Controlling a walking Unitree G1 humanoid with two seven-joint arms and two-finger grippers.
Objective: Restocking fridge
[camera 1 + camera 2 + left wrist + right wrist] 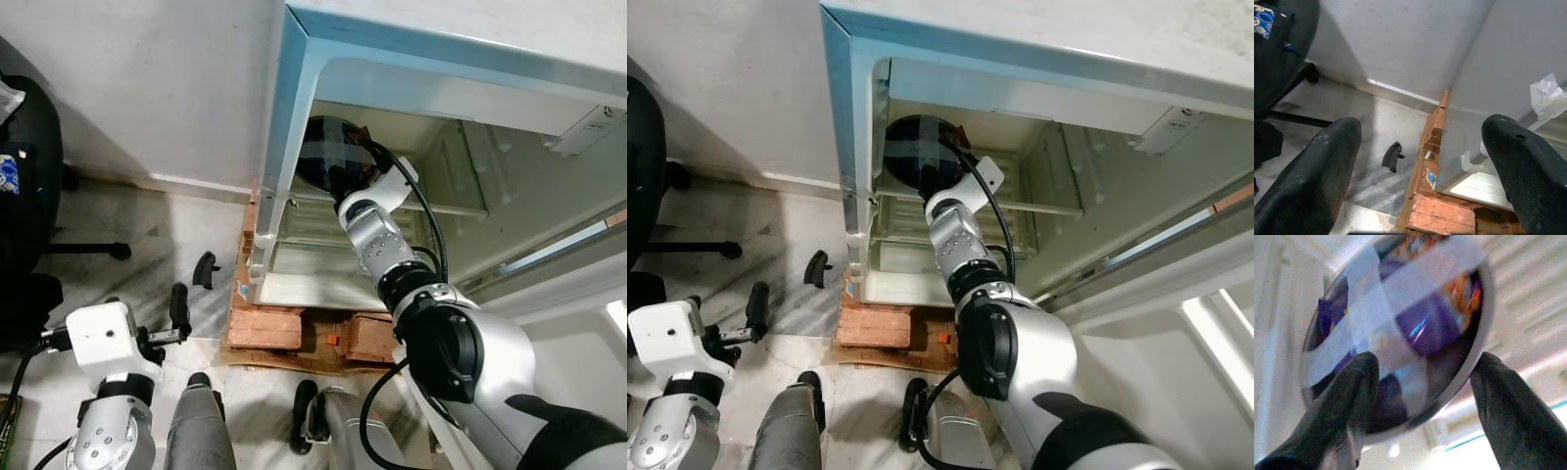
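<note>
A dark round bowl [328, 152], its top crossed with strips of pale tape [1400, 333], is tilted inside the open fridge [294, 117] at the left end of the glass shelf [456, 208]. My right gripper [1425, 363] reaches into the fridge and is shut on the bowl, one black finger [1359, 382] on each side of its rim. Whether the bowl rests on the shelf I cannot tell. My left gripper [1422, 127] hangs low beside the fridge over the floor, open and holding nothing.
The fridge stands on red bricks [265, 328] and cardboard. A clear drawer [313, 257] sits under the shelf. The fridge door [568, 269] is swung open at the right. A small black piece [204, 269] lies on the tiled floor; a black office chair [29, 176] stands at the left.
</note>
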